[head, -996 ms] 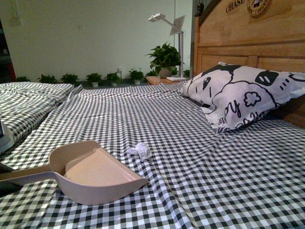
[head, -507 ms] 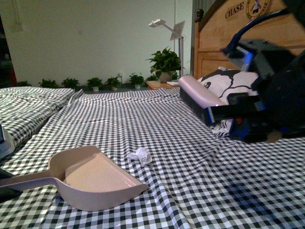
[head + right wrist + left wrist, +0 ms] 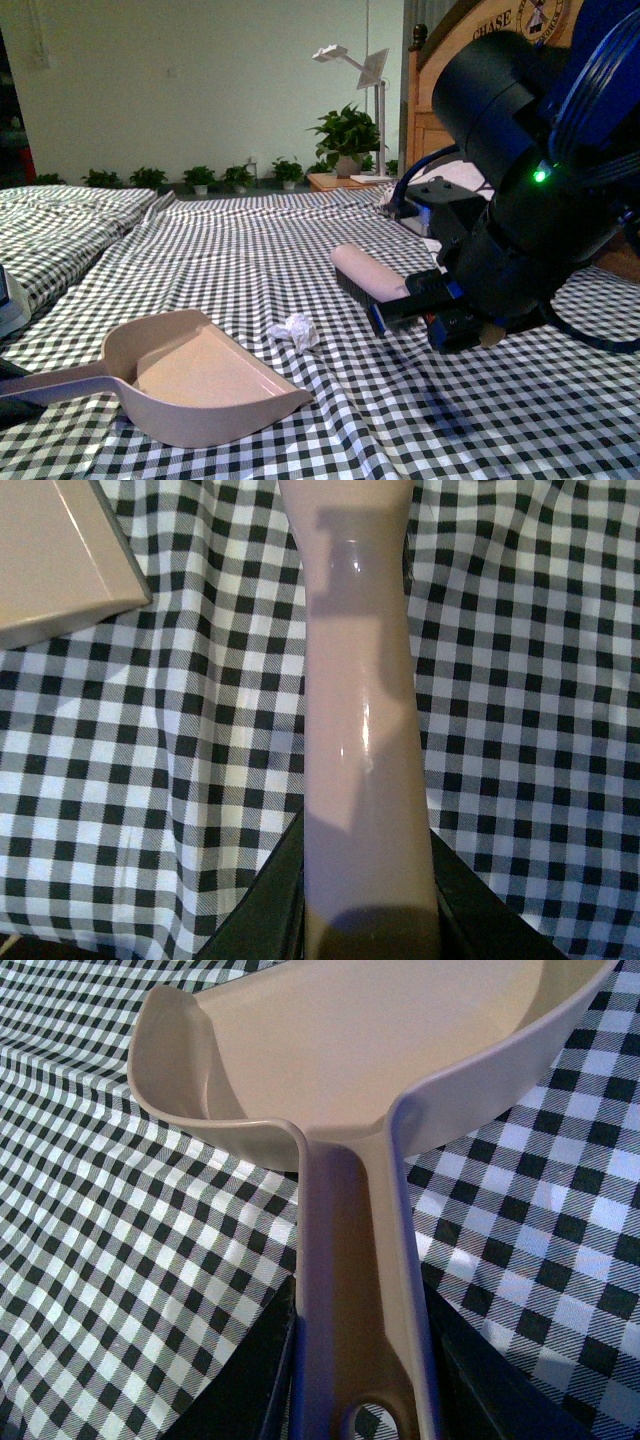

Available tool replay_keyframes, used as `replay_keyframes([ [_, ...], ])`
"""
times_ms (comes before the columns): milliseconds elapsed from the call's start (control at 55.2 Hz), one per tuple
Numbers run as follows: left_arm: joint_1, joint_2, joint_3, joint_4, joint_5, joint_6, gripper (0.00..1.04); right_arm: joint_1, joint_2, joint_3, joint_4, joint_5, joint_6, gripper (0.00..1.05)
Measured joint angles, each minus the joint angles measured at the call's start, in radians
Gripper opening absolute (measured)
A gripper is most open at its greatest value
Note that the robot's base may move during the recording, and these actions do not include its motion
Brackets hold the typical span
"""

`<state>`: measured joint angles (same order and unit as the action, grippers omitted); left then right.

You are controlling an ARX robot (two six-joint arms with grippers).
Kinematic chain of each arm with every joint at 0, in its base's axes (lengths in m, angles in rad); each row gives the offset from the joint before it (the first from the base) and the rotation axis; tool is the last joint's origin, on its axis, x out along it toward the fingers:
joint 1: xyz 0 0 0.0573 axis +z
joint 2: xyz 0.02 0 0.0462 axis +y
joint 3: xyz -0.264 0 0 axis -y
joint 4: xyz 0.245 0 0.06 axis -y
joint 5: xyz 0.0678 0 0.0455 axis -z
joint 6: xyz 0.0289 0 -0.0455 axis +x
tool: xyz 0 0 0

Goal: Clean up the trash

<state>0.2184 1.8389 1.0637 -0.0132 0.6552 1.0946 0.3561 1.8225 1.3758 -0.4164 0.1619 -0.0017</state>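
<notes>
1. The small crumpled wad of white paper [image 3: 293, 330] is lying on the black-and-white checked bed sheet [image 3: 250, 250], just beside the far edge of the beige plastic dustpan [image 3: 190, 375]. Nothing is touching it.
2. Only the front view is showing the paper. Neither wrist view is showing it.
3. The pale pink brush with dark bristles [image 3: 365, 280] is hanging a little above the sheet, to the right of the paper and apart from it. Its back end is hiding behind the big black right arm.
4. The right gripper [image 3: 370, 900] is squeezing the brush handle between its two dark fingers [image 3: 275, 905]. In the front view the fingers are hard to make out.
5. The right wrist view is showing the long pink handle from above, plus a corner of the dustpan. The brush's far end is cut off at the picture edge.
6. The left gripper [image 3: 365, 1360] is clamping the dustpan handle between its dark jaws. Both the left wrist view and the front view are showing this grip; in the front view the handle is running off the picture edge.
7. The black-and-white printed pillow is almost fully hiding behind the right arm.
8. The wooden headboard [image 3: 500, 25] is partly covered too, and its letters are cut off.
9. A white lamp [image 3: 365, 75] and green potted plants [image 3: 345, 125] are standing far behind the bed.
</notes>
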Motion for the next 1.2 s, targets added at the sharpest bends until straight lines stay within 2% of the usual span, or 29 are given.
replay_keyframes([
  [870, 0.000, 0.000, 0.000, 0.000, 0.000, 0.000, 0.29, 0.047, 0.245, 0.128, 0.057, 0.015, 0.020, 0.20],
  [1196, 0.000, 0.000, 0.000, 0.000, 0.000, 0.000, 0.29, 0.079, 0.262, 0.136, 0.046, -0.036, 0.055, 0.20],
])
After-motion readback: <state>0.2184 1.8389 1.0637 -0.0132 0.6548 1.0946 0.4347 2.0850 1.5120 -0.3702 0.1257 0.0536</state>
